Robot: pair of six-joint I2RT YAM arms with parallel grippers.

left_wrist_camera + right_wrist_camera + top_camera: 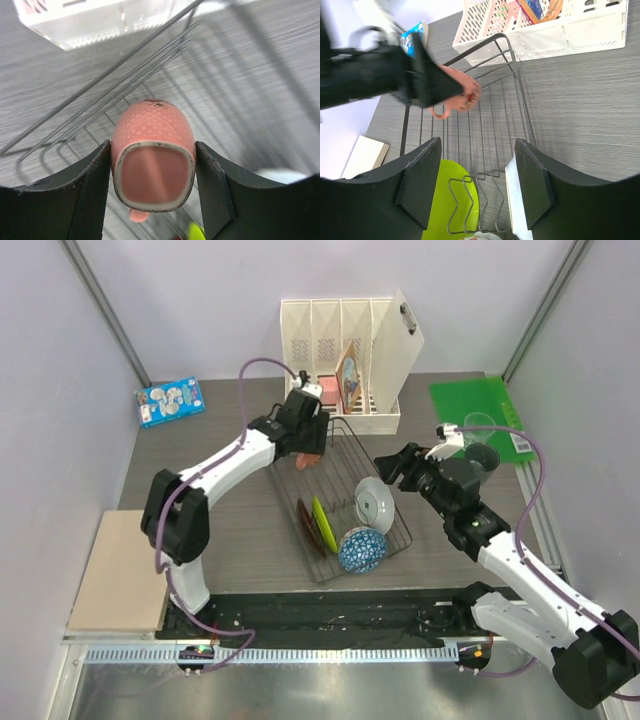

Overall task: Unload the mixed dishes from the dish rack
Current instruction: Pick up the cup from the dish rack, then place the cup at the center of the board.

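Pink mug (pixel 150 130) sits clamped in our left end effector (pixel 152 170) at the dish rack's (pixel 345 455) far end, gripped across its body so we can lift it out. Right end effector (pixel 476 150) gapes empty by the white plate.

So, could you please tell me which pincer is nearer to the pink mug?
Left. The left pincer clamps the pink mug over the dish rack; the right pincer hangs open across the rack, apart.
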